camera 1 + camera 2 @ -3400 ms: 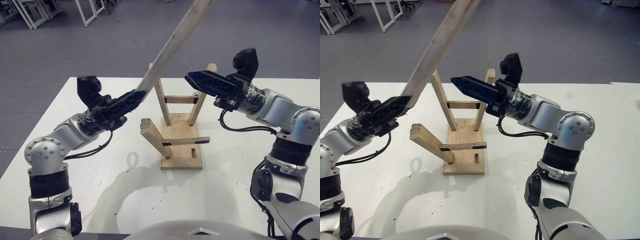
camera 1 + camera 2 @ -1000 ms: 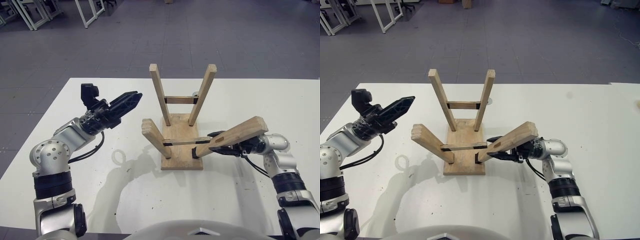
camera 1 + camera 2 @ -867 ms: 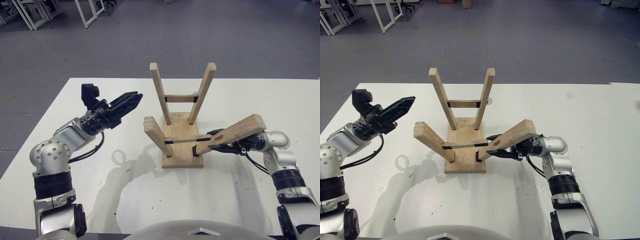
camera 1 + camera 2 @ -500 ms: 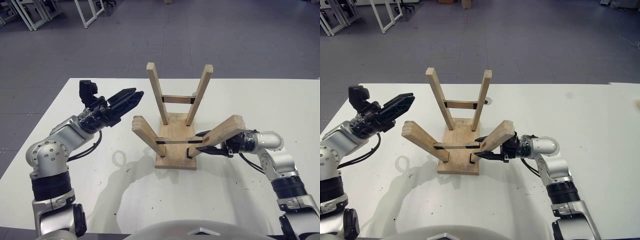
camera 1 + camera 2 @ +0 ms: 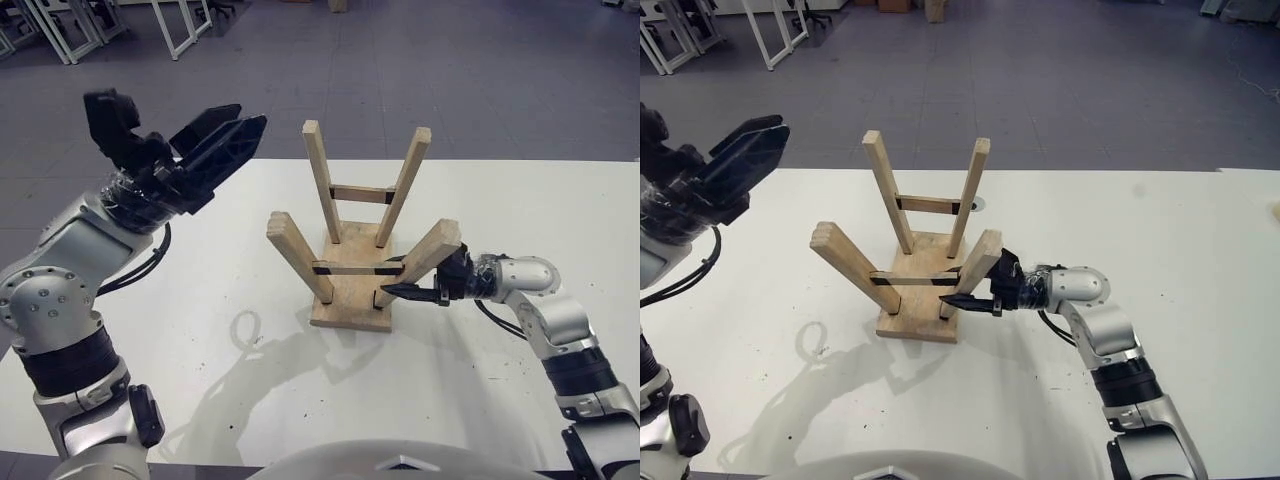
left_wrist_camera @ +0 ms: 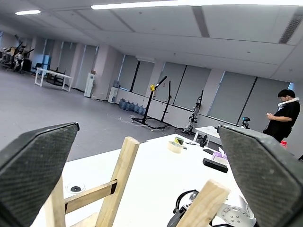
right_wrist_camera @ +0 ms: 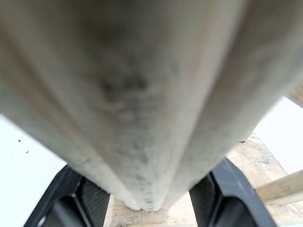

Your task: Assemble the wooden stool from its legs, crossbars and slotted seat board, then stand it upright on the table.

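The stool lies upside down on the white table, its slotted seat board (image 5: 345, 312) flat. Two far legs (image 5: 322, 180) stand upright, joined by a crossbar (image 5: 362, 193). The near left leg (image 5: 298, 255) leans outward, with a second crossbar (image 5: 352, 268) running from it. My right gripper (image 5: 402, 291) is shut on the near right leg (image 5: 425, 258), low by the board; its fingers (image 7: 90, 204) flank the wood. My left gripper (image 5: 250, 115) hangs open and empty, high above the table's left side, pointing over and past the stool.
The white table (image 5: 200, 400) has free room in front of and left of the stool. Its far edge (image 5: 500, 160) runs just behind the stool, with grey floor beyond. A small round hole (image 5: 980, 203) sits in the table behind the far legs.
My left gripper handed off the long leg and rose up and back, now open. My right gripper brought that leg down to the seat board and tipped it steeper.
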`<act>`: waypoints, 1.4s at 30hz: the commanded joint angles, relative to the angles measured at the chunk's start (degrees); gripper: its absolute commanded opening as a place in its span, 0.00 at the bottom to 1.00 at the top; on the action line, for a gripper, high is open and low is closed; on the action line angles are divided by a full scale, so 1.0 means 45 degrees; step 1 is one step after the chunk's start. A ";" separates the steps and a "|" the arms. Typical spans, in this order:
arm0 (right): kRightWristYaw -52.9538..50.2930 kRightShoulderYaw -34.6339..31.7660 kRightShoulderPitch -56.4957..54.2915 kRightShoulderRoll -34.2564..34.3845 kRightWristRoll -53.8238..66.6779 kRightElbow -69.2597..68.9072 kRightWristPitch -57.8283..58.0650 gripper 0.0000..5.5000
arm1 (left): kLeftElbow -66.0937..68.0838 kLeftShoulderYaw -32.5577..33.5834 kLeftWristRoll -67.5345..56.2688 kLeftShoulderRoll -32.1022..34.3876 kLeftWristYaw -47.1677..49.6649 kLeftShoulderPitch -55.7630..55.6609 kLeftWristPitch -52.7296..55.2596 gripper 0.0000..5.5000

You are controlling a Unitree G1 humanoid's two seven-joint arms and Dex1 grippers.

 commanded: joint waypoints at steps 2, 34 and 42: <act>-0.0221 0.0231 0.0314 -0.0584 -0.0742 0.0364 0.0448 0.37 | -0.2191 -0.2241 -0.0391 0.0024 0.3631 -0.0884 0.1131 0.99; -0.1682 0.0520 0.0666 -0.0488 -0.0875 0.0012 0.0891 0.37 | -0.2912 -1.7432 1.1535 -0.0334 0.6187 -0.3292 0.4343 0.32; -0.3558 0.0245 0.1530 -0.0116 0.0238 -0.0853 0.3722 0.37 | -0.1947 -1.6463 1.3260 -0.0803 0.5002 -0.1924 0.3204 0.32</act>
